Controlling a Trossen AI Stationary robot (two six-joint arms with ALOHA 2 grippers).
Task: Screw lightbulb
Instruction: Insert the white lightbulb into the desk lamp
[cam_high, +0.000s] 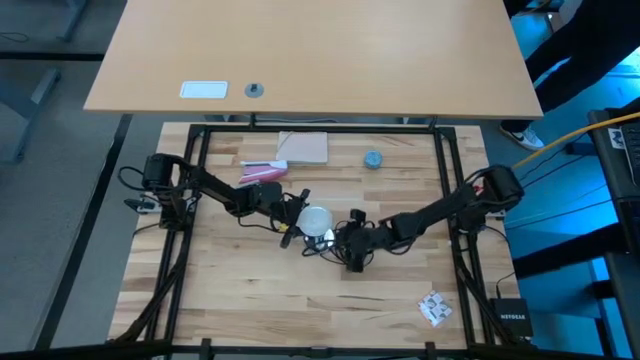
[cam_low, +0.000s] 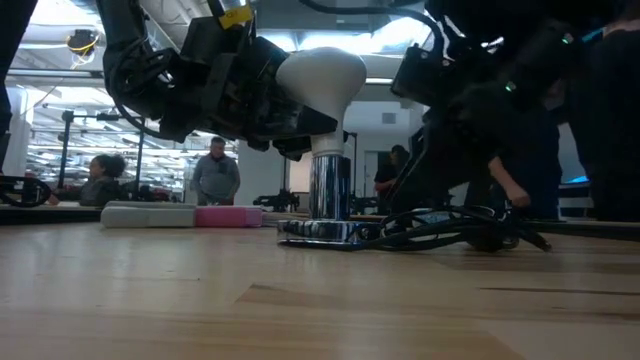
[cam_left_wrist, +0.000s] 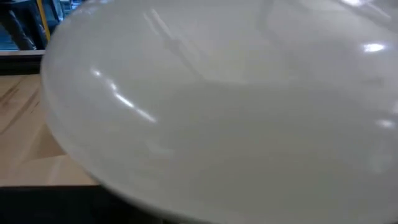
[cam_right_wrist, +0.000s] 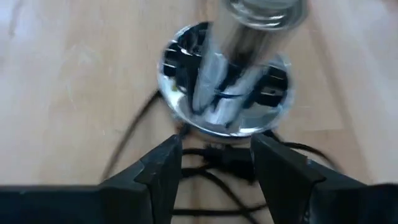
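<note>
The lightbulb (cam_low: 320, 75) stands upright in the silvery socket (cam_low: 329, 190) near the middle of the tabletop (cam_high: 260, 300), globe up, and fills the left wrist view. The left gripper (cam_high: 296, 222) is at the globe from the left; whether its fingers clamp it or stand apart I cannot tell. The right gripper (cam_right_wrist: 214, 165) sits low just right of the socket, fingers apart over the black cord (cam_right_wrist: 211, 177), holding nothing. A small blue-grey cap (cam_high: 372, 159) lies farther back.
</note>
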